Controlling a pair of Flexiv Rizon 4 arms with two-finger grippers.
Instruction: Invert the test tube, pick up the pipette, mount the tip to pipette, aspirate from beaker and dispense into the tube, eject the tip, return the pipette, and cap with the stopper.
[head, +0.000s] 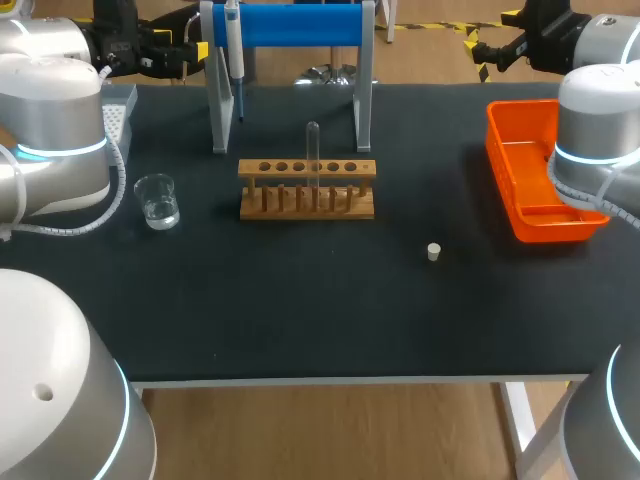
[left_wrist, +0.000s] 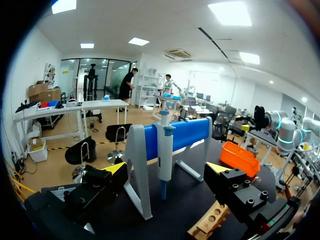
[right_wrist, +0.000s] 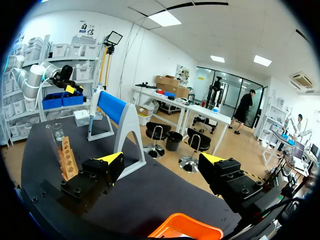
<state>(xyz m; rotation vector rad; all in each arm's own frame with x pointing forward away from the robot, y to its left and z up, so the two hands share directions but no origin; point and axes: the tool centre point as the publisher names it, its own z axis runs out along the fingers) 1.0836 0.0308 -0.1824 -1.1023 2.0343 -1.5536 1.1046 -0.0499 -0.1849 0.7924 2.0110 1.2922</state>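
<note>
Your left gripper hangs off the table's back left corner, fingers spread wide with nothing between them. In its wrist view the gripper looks straight at the pipette, which hangs upright on the blue-and-grey stand, ahead of the fingers and apart from them. A corner of the wooden rack shows under the right-hand finger.

Your right gripper sits off the back right corner, also wide open and empty. From its wrist view the gripper has the orange tray just beneath it, and the rack and test tube lie well off to one side.

From the head view, the pipette hangs at the stand's left end. The test tube stands upright in the rack at mid-table, open end up. The beaker, holding clear liquid, is left of the rack. The stopper lies alone right of the rack and nearer the front edge, well apart from both grippers. A grey tip box sits at the back left, partly hidden by your left arm. The orange tray is at the right edge.
</note>
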